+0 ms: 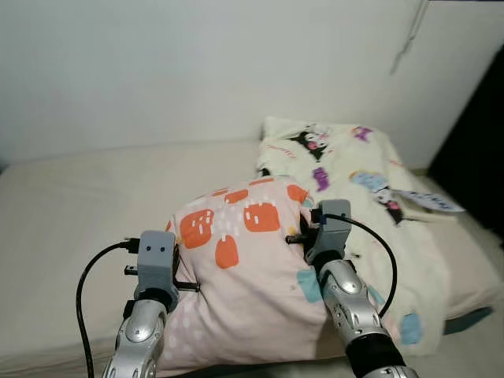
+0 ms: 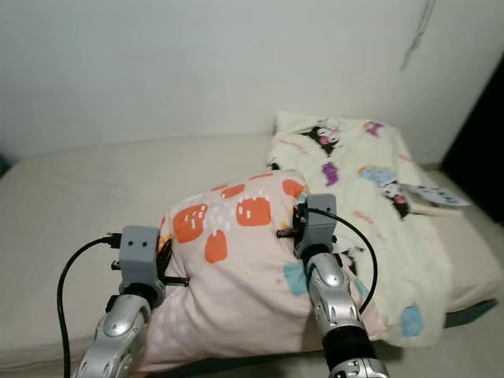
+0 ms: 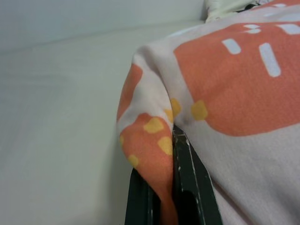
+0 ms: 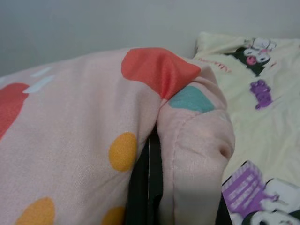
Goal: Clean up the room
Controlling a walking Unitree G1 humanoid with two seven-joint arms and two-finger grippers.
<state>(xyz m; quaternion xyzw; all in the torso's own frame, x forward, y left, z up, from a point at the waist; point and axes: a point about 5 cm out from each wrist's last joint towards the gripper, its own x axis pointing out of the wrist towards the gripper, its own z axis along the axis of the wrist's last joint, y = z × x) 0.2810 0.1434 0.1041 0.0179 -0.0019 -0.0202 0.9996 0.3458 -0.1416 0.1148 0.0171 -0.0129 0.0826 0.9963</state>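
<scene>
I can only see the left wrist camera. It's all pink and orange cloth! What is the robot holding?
Observer: A pink pillow with orange blocks. The left gripper pinches one side of it.
Operator: Is the other hand helping?
Observer: Yes, the right gripper has the opposite side, cloth bunched between its fingers.
Operator: Where is the pillow?
Observer: Over a bed with a plain cream sheet.
Operator: Anything else on the bed?
Observer: A cream blanket with cartoon characters lies to the robot's right of the pillow.
</scene>
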